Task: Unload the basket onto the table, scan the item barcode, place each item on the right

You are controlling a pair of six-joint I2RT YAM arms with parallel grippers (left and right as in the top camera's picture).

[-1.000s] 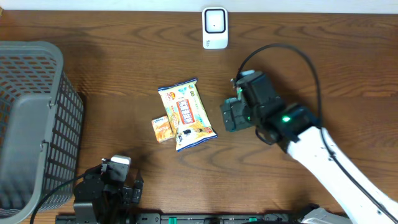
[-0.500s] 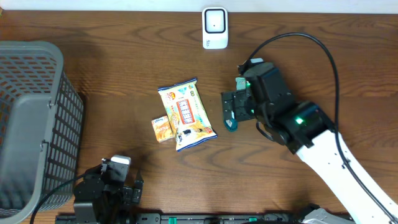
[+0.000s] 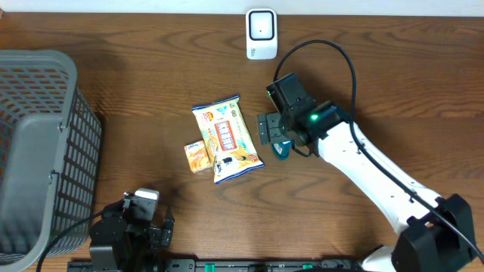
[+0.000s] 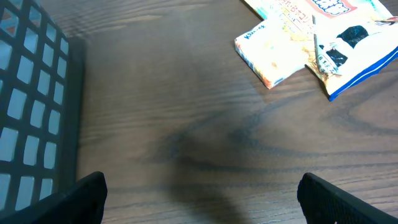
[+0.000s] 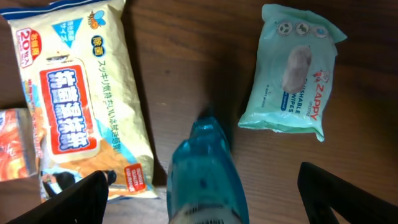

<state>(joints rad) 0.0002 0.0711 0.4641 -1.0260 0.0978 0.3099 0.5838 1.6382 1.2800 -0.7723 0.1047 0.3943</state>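
You are working over a dark brown wood-grain table (image 3: 136, 83), its surface matte and streaked with lighter grain. A strip of pale wall (image 3: 378, 6) runs along its far edge. That strip is all of the room you can see.

A white rectangular barcode scanner (image 3: 262, 33) sits against the far edge. A grey plastic mesh basket (image 3: 72, 121) fills the left side.

The items lie together in the middle of the table. A cream-yellow soft pack of wipes with a red label (image 3: 227, 137) lies flat. A small orange cardboard box (image 3: 197, 157) is just beside its lower left corner. To the right of the yellow pack lies a translucent blue plastic object (image 3: 281, 151); you cannot tell what it is. The right wrist view also shows a mint-green soft pack of wipes (image 5: 292, 71) lying flat, apart from the yellow pack. Overhead, the arm hides it. You cannot tell which item is the one to scan.

Your right gripper (image 5: 204, 177) hangs over the gap between the two packs, directly above the blue object. Its fingers are spread wide, grasping nothing. Your left gripper (image 4: 202, 180) is low at the near edge beside the basket, released and empty, over bare wood.
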